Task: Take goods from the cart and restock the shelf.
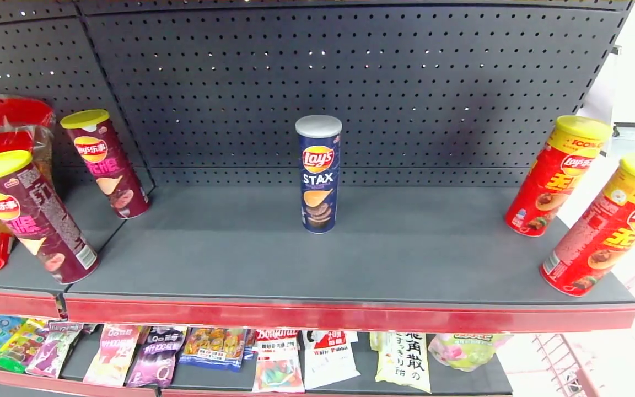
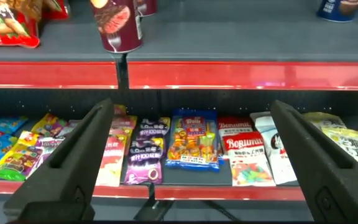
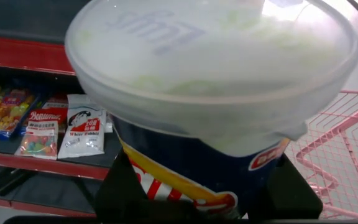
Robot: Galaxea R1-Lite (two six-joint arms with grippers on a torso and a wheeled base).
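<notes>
One blue chip can [image 3: 210,93] sits clenched in the right tool [image 3: 207,199]; left tool [image 2: 191,106] gapes wide.

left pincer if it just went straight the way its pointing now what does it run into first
Likely the blue snack bag on the lower shelf, centred ahead of the open left pincer; the red shelf edge sits above that line. Depth is unclear.

A blue can [image 1: 318,173] stands upright on the shelf [image 1: 405,259] between maroon cans [image 1: 109,164] and red cans [image 1: 557,176].
</notes>
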